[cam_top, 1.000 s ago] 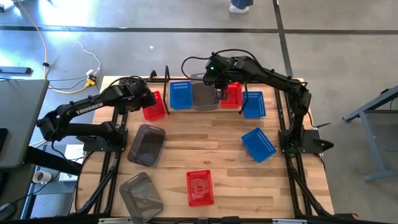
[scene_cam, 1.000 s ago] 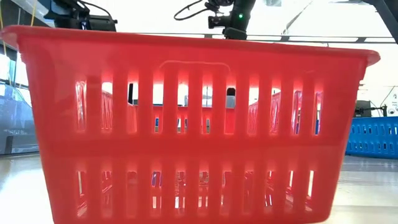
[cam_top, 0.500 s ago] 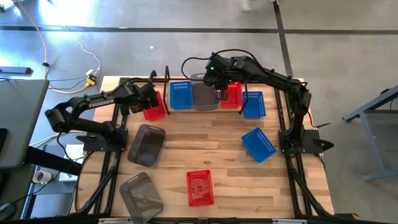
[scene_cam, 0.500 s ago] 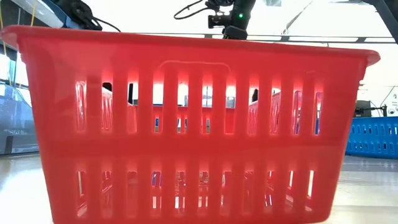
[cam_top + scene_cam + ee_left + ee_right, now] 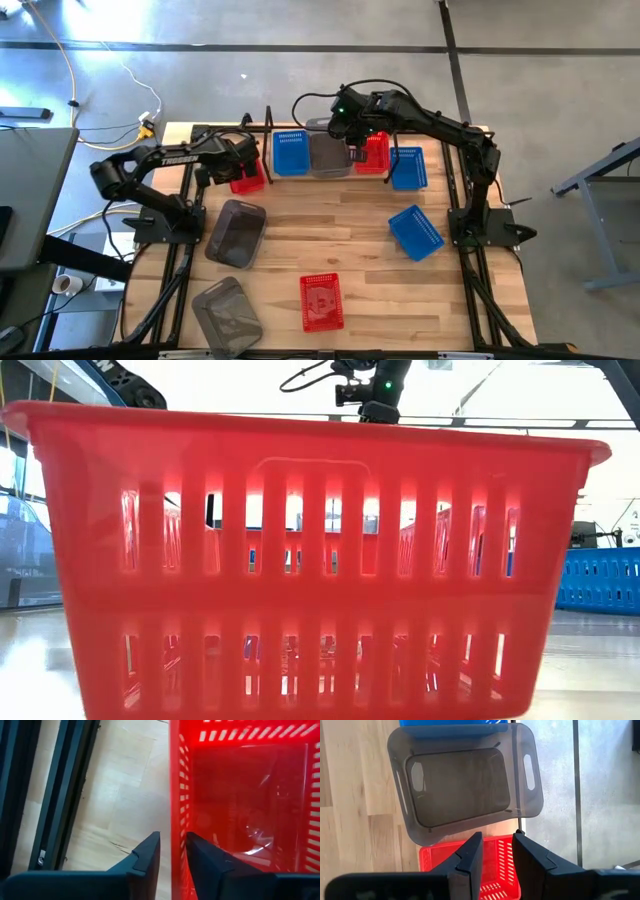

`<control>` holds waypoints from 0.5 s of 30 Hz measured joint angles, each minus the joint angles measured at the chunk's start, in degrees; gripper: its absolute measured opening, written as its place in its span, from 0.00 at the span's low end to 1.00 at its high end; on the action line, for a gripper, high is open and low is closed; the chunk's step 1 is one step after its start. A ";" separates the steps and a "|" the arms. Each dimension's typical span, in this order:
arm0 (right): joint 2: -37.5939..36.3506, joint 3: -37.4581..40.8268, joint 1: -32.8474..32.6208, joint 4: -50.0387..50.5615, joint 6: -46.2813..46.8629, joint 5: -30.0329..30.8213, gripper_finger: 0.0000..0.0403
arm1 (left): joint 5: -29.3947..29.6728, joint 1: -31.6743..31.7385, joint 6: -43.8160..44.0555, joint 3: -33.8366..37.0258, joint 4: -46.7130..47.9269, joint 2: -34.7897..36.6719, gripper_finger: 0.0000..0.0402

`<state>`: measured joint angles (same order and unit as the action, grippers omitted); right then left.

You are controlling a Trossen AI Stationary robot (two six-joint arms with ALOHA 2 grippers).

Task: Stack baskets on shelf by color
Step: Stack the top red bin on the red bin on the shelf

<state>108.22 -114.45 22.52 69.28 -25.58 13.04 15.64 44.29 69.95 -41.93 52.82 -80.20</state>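
Nine slotted plastic baskets on the wooden table point(image 5: 330, 240), going left to right from overhead. Two smoky grey ones point(image 5: 236, 232) point(image 5: 227, 312) loose at the left side. Left gripper point(image 5: 172, 852) at the red basket point(image 5: 247, 172) near the back-left, fingers straddling its wall, closing on it. On the shelf point(image 5: 268, 128) at the back: blue basket point(image 5: 290, 153), grey basket point(image 5: 328, 156), then another red one point(image 5: 375, 152) with the right gripper point(image 5: 496, 851) hovering above. Two more blue point(image 5: 408, 168) point(image 5: 415, 232) loose at right.

Low view mostly blocked by the front red basket point(image 5: 310, 560), just slots, arm bits above and a blue basket at right. Right wrist view shows the grey basket's handle cutouts, invisible overhead.
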 joint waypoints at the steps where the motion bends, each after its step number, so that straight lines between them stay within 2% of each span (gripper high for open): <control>1: 0.01 0.00 0.00 0.00 0.00 0.00 0.23 | 0.00 0.00 -0.51 0.00 0.00 -0.13 0.18; 7: 0.02 0.00 0.00 0.00 0.00 0.02 0.23 | 1.87 0.00 -1.58 -0.02 -0.15 -0.06 0.03; 15: 0.02 0.00 -0.04 0.54 0.02 0.02 0.23 | 3.04 0.58 -3.88 -0.02 -0.07 5.55 0.01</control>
<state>108.25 -114.45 22.48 69.81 -25.57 13.06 18.68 44.87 66.06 -41.95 52.75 -74.65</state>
